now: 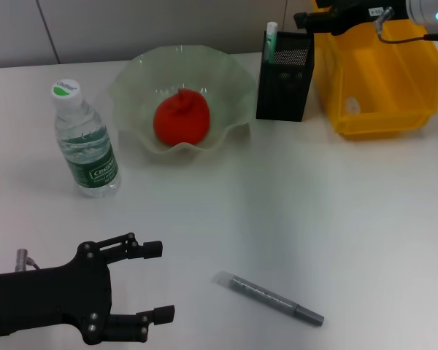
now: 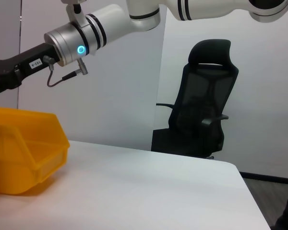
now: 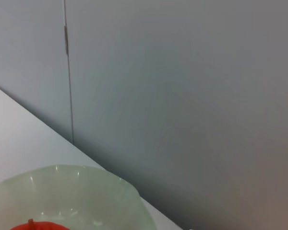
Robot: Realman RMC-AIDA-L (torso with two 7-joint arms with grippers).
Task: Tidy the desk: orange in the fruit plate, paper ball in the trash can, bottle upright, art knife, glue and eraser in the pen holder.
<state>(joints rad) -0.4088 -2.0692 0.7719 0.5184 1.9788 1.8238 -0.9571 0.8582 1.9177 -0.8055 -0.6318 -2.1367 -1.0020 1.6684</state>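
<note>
The orange (image 1: 181, 117) lies in the pale green fruit plate (image 1: 131, 84) at the back; both also show in the right wrist view, the orange (image 3: 38, 225) and the plate (image 3: 72, 189). The water bottle (image 1: 87, 142) stands upright to the plate's left. The black mesh pen holder (image 1: 286, 73) has a white-and-green stick (image 1: 270, 36) standing in it. A grey art knife (image 1: 270, 297) lies flat on the table at the front. My left gripper (image 1: 159, 281) is open and empty at the front left. My right gripper (image 1: 317, 20) hovers above the pen holder's back right.
The yellow bin (image 1: 379, 80) stands right of the pen holder, with a small pale thing (image 1: 352, 106) inside. The bin also shows in the left wrist view (image 2: 24, 148), with my right arm (image 2: 86, 38) above it. A black office chair (image 2: 201, 120) stands beyond the table.
</note>
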